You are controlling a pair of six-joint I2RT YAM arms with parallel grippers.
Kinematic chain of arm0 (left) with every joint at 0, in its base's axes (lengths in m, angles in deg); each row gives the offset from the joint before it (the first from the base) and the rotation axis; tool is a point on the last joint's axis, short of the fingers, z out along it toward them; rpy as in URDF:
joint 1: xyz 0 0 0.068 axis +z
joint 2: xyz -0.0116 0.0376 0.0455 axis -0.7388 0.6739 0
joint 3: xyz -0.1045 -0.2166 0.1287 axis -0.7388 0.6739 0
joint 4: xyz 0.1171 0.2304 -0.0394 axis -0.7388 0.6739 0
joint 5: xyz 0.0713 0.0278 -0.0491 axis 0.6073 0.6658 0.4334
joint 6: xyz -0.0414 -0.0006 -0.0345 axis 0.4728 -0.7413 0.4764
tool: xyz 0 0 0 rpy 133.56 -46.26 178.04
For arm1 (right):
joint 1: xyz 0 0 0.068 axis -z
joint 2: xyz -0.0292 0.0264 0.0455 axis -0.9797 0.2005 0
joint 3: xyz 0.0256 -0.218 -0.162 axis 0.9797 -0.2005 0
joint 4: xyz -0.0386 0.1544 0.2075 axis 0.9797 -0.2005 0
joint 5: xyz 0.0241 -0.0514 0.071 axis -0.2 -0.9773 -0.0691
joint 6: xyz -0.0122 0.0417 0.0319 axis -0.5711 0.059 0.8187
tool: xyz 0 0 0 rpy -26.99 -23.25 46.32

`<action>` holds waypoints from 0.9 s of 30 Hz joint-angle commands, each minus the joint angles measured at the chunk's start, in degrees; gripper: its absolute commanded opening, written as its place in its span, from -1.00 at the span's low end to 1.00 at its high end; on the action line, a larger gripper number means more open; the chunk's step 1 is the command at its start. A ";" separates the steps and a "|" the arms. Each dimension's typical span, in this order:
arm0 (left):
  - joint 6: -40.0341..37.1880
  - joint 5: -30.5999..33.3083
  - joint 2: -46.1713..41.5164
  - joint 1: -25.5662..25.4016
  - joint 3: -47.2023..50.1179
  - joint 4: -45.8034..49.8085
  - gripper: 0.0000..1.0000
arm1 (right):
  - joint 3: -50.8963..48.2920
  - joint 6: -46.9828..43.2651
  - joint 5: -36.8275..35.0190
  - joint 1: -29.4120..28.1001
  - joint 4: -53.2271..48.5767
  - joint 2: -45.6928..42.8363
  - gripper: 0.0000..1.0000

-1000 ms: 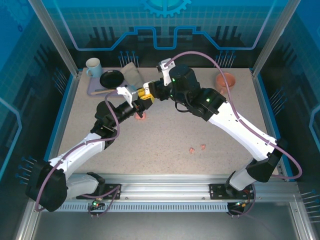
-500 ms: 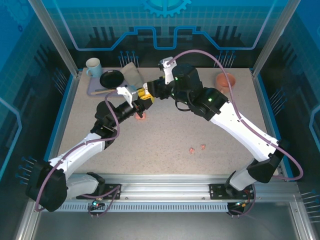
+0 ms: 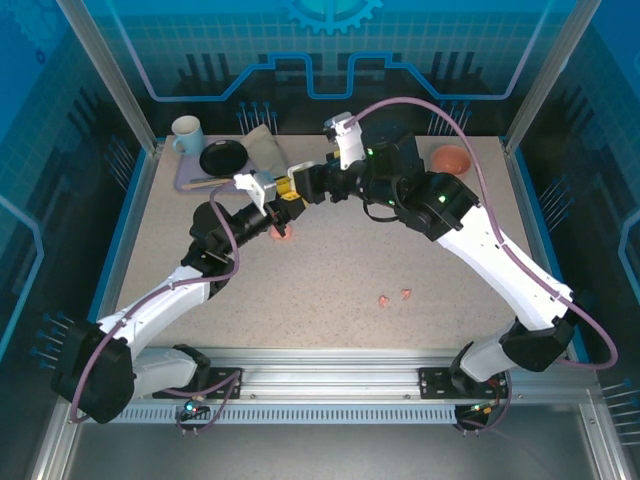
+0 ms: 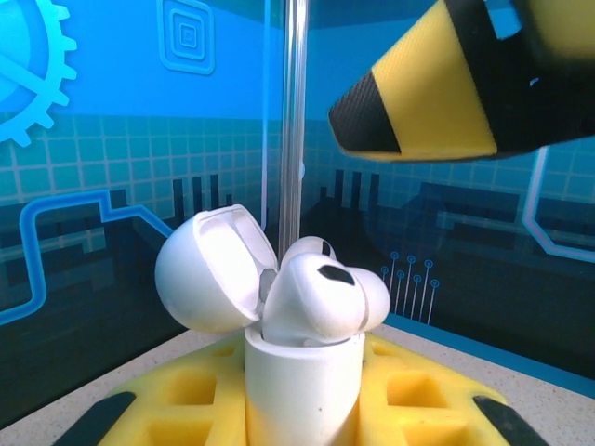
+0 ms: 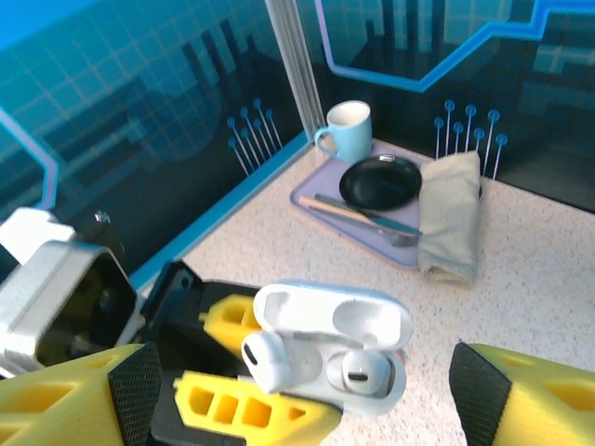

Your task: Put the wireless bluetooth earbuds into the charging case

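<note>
arms (image 3: pixel 500 262): 2, white-black shells | cables (image 3: pixel 420 103): purple | end effector fingers (image 5: pixel 532 395): yellow-black

The right gripper (image 3: pixel 303 186) has spread its jaws and drawn back rightward from the white case (image 5: pixel 327 346).

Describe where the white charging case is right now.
Right wrist view, bottom centre: the white charging case, lid open, is clamped in the left pincer, with the purple tray beyond it.
</note>
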 commanded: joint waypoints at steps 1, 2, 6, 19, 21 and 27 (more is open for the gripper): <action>-0.44 -1.49 0.11 -0.32 -2.99 -0.61 -1.00 | 0.53 -3.01 2.22 1.06 -4.59 1.23 0.72; -0.53 -1.49 0.12 -0.31 -3.11 -0.57 -1.00 | 0.31 -2.94 2.45 1.35 -4.52 1.17 0.72; -0.52 -1.64 0.21 -0.31 -3.33 -0.41 -1.00 | 0.05 -2.60 3.56 1.78 -4.41 2.10 0.73; -0.26 -1.92 0.61 -0.27 -3.23 -0.60 -1.00 | -0.32 -1.11 3.62 4.43 -2.91 3.08 0.73; -0.25 -1.93 0.63 -0.31 -3.24 -0.55 -1.00 | -0.37 -0.76 3.92 4.98 -2.67 3.08 0.73; -0.17 -1.92 0.61 -0.32 -3.18 -0.65 -1.00 | -0.69 -0.29 5.26 5.37 -2.26 3.21 0.72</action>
